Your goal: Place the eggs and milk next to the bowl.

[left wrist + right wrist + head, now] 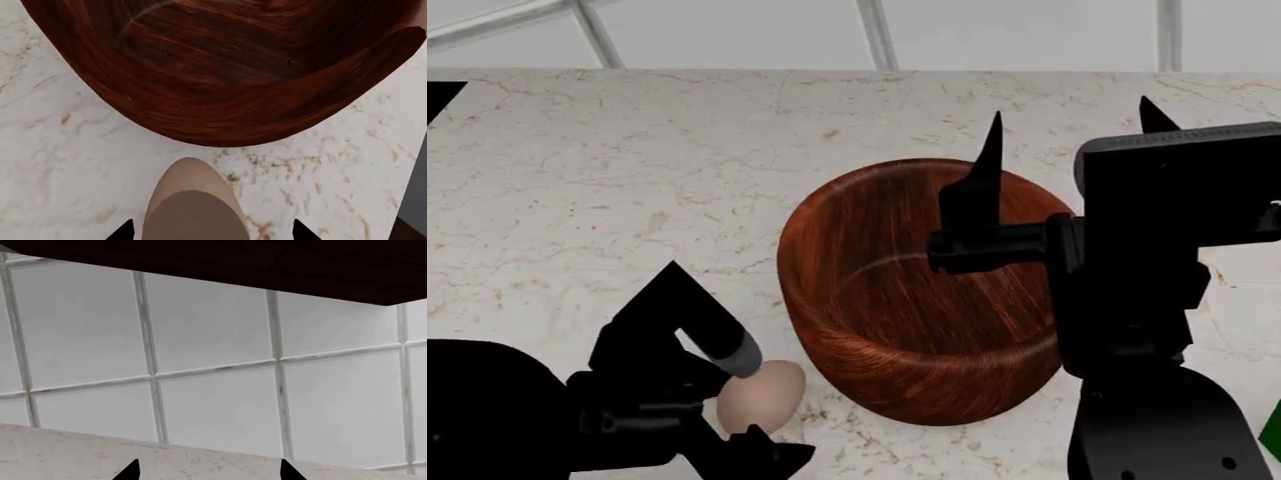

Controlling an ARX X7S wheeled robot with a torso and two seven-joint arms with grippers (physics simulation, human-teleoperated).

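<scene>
The bowl (921,300) is large, deep and of dark reddish-brown wood; it stands on the marble counter and fills the upper part of the left wrist view (227,70). A pale beige egg (761,395) lies on the counter just beside the bowl's near-left side. My left gripper (767,410) is open around this egg (193,195), with counter showing between the egg and one black fingertip (303,231). My right gripper (1072,110) hangs open and empty above the bowl's far right rim, and it (208,471) points at the tiled wall. The milk is not in view.
The white marble counter (587,200) runs back to a grey tiled wall (721,30). Its edge shows close to the bowl in the left wrist view (417,190). A green sliver (1270,430) at the head view's right edge cannot be identified.
</scene>
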